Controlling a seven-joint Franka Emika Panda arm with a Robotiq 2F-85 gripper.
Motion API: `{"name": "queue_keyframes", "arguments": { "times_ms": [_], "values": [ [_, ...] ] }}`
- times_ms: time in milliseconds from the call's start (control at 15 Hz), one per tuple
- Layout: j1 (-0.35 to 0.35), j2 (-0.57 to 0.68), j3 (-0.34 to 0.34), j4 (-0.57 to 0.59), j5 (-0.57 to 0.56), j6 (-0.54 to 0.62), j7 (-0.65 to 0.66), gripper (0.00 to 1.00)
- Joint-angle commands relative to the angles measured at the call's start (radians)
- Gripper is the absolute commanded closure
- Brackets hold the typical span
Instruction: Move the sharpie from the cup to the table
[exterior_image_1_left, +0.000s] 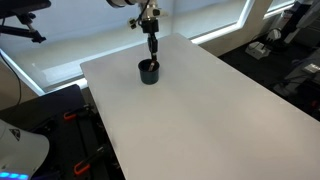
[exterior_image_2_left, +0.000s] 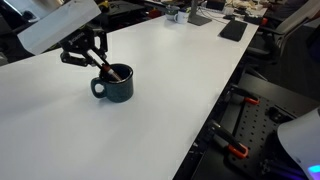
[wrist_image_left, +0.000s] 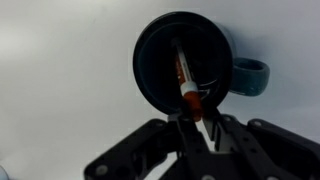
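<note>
**Grasp made, lift pending**

We see the gripper (wrist_image_left: 197, 122) right over the cup (wrist_image_left: 157, 60), jaws drawn in narrow and, as far as we can tell, pinching the upper end of the sharpie (wrist_image_left: 184, 80). The pen stands tilted inside the cup, lower end down in the dark, orange barrel leaning toward the claw. In an exterior view the sharpie (exterior_image_2_left: 108, 70) pokes out past the rim. The cup sits on the table (exterior_image_1_left: 200, 110), with its handle (wrist_image_left: 250, 77) off to one side. We judge this to be the pick step: hold taken, pen not out. The next move calls for a straight pull up until the tip clears the rim, then sideways and down onto bare tabletop, without dragging the cup.
</note>
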Motion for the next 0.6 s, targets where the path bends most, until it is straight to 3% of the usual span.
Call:
{"name": "queue_keyframes", "arguments": {
  "times_ms": [0,533],
  "values": [
    [0.016,0.003,-0.016,0.009,0.004,0.0,0.001,0.95],
    [0.013,-0.06,-0.015,0.019,0.01,0.0,0.01,0.95]
  ]
}}
